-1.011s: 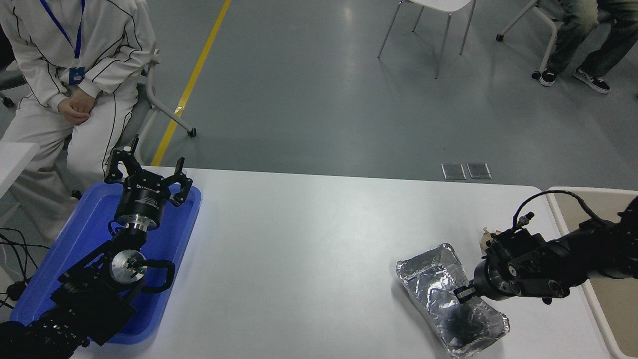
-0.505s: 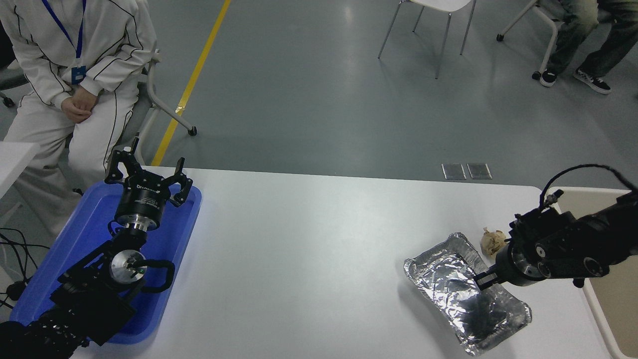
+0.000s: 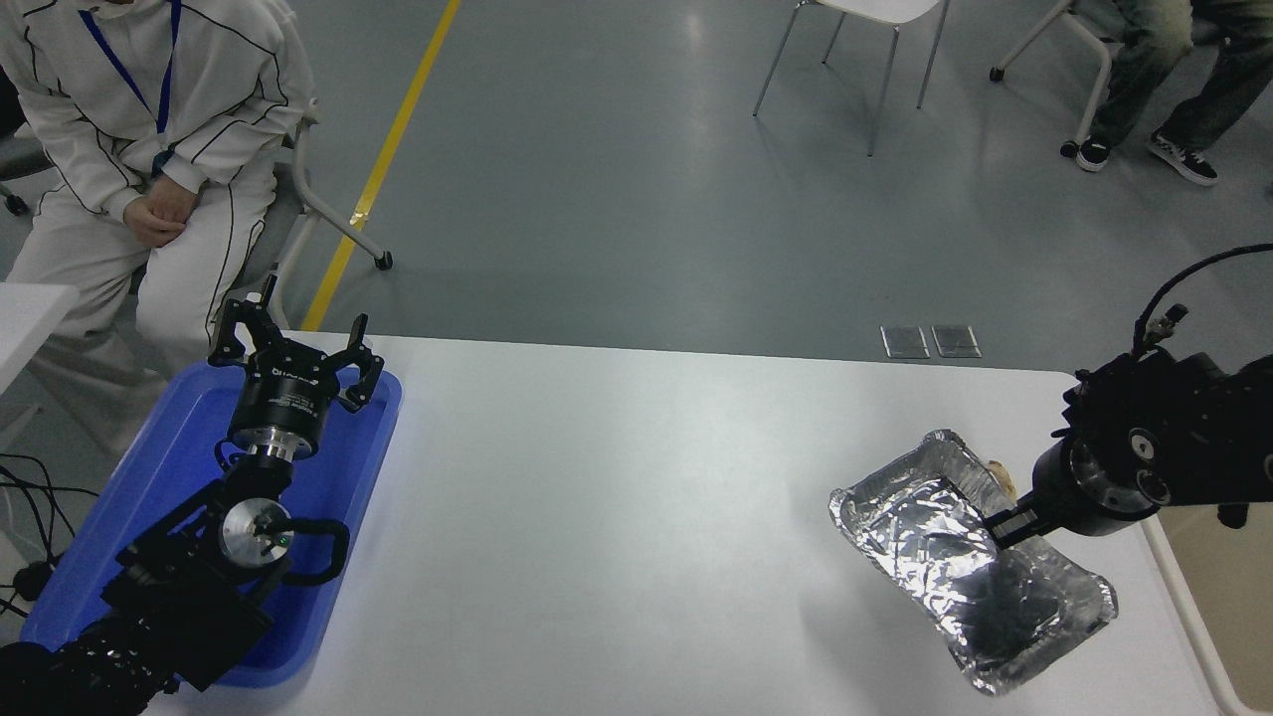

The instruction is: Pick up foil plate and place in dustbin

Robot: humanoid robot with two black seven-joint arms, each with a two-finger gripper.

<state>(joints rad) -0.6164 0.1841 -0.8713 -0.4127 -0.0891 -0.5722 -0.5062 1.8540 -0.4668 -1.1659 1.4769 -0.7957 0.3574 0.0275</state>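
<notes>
The step in hand is the carry: the right gripper point(image 3: 1004, 524) has its fingers pinched on the right-hand rim of the foil plate point(image 3: 955, 537), and the plate appears lifted and tilted, its shadow lying on the counter point(image 3: 617, 477) just left of it. The plate hangs just left of the dustbin point(image 3: 1208, 597), whose cream rim shows at the right edge of the view.

The next move, as I judge it, calls for swinging the plate rightward over that rim until it clears the wall, then letting go; thin foil held by one edge may bend or slip.

The left gripper point(image 3: 293, 343) is parked far left of the dustbin over a blue tray point(image 3: 159, 467), its fingers spread and empty.

Count: one foil plate, one dustbin, one blue tray, two grippers.
</notes>
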